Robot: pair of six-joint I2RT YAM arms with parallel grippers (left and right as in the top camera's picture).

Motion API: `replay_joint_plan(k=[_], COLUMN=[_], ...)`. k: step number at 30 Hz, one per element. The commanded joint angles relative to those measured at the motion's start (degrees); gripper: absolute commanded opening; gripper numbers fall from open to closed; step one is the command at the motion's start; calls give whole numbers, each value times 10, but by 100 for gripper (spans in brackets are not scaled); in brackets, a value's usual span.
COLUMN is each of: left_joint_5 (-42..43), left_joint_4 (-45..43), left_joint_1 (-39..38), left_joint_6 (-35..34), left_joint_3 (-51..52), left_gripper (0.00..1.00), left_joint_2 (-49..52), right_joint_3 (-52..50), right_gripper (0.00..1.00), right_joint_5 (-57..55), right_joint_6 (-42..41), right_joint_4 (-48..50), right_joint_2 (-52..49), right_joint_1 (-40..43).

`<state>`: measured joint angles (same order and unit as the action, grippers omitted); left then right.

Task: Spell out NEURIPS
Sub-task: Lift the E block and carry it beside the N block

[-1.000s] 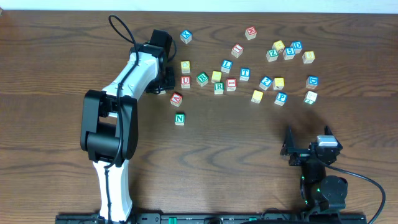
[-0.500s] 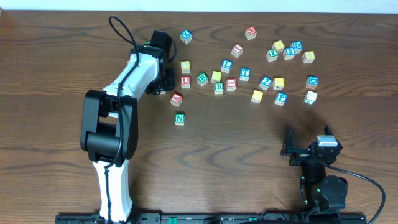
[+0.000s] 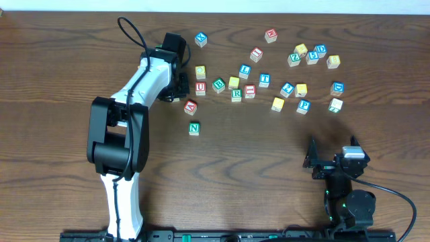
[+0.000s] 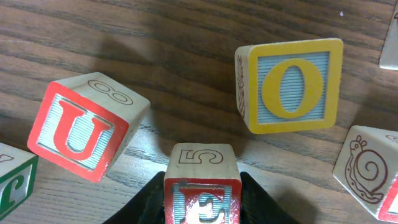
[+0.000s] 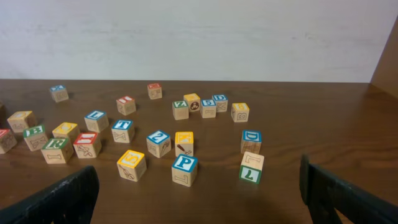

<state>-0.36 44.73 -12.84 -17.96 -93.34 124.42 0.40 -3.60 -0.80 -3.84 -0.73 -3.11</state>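
A red-framed E cube point(image 4: 202, 194) sits between the two black fingers of my left gripper point(image 4: 202, 208), which are closing on its sides. In the overhead view that gripper point(image 3: 181, 86) covers the E cube. The red U cube point(image 3: 200, 88) lies just beside it, tilted in the left wrist view point(image 4: 81, 134). The green N cube point(image 3: 194, 128) stands alone nearer the front. Green R point(image 3: 236, 95), red I point(image 3: 250, 90), yellow S point(image 3: 277, 103) and blue P point(image 3: 304, 105) lie in the scatter. My right gripper point(image 3: 334, 161) rests open and empty at the front right, well short of P point(image 5: 185, 169).
A yellow O cube point(image 4: 292, 84) and a snail-faced cube point(image 4: 367, 171) lie close to the E cube. A tilted red cube point(image 3: 191, 106) sits between U and N. Several other lettered cubes spread across the back right, among them L point(image 3: 244, 70), T point(image 3: 265, 79) and Z point(image 3: 293, 59).
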Motion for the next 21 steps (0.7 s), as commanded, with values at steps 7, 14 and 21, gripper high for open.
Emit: replay_joint_plan(k=[7, 14, 21], left_joint_5=[-7, -1, -1], left_joint_4=[1, 14, 44], left_joint_1=[3, 3, 3], left_joint_6=[5, 19, 31], left_joint_3=[5, 2, -19], left_gripper=[32, 32, 32], left_joint_2=[0, -14, -81], right_joint_3=[-1, -1, -1], right_gripper=[99, 99, 99], right_joint_5=[1, 1, 1], right_joint_6=[5, 5, 5], right_joint_4=[-2, -2, -2], right_joint_2=[2, 2, 2], right_joint_1=[4, 4, 4])
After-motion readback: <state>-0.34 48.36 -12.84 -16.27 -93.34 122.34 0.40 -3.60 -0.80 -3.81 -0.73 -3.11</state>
